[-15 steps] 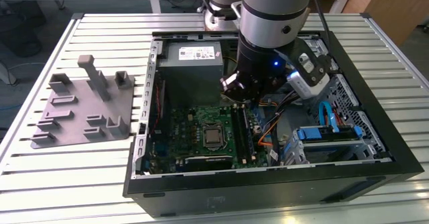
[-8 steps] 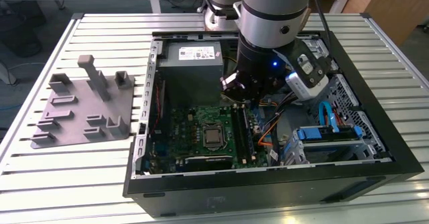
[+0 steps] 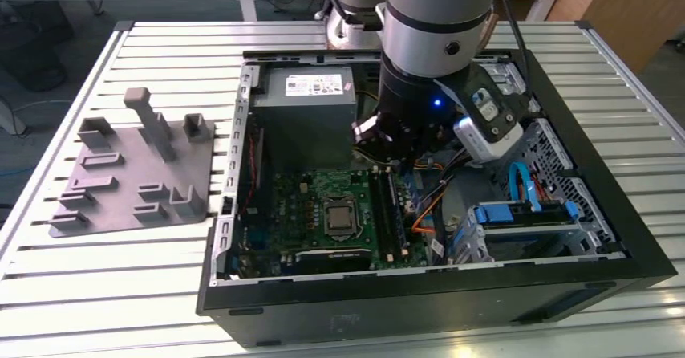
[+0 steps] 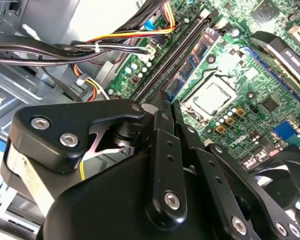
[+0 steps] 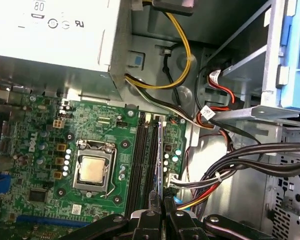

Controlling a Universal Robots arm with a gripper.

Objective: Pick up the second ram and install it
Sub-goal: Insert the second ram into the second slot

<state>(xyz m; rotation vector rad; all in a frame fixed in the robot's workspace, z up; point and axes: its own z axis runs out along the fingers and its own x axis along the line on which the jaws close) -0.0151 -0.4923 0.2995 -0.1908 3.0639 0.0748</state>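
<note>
I am down inside the open computer case (image 3: 428, 294). Its black walls stand all around me. My pincer (image 5: 159, 200) is clenched, and its two fingertips (image 4: 162, 102) sit tight together on the middle of the second ram (image 5: 160, 155).

The second ram hangs with its thin edge down above the green board (image 5: 105, 120), not yet in a slot. It runs straight out both ways from my fingertips, one end toward the big silver power box (image 5: 55, 30). In the second wrist view its blue-green side (image 4: 192, 60) shows just past my fingertips.

On one side of the stick lie two bare black slots (image 5: 142, 160), touching close. Past them is the square silver chip (image 5: 92, 170). That side is flat and low, so there is room there.

The other side is crowded. A bunch of black cables (image 5: 250, 160) and some red and yellow wires (image 5: 190, 195) come near the stick. Behind them stands the metal drive cage with its blue latches (image 3: 524, 209).

In the exterior view, my arm (image 3: 434, 37) comes down over the middle of the case. The grey tray (image 3: 139, 173) sits outside the case on the slatted table (image 3: 107, 294), on the exterior view's left, well apart from me.
</note>
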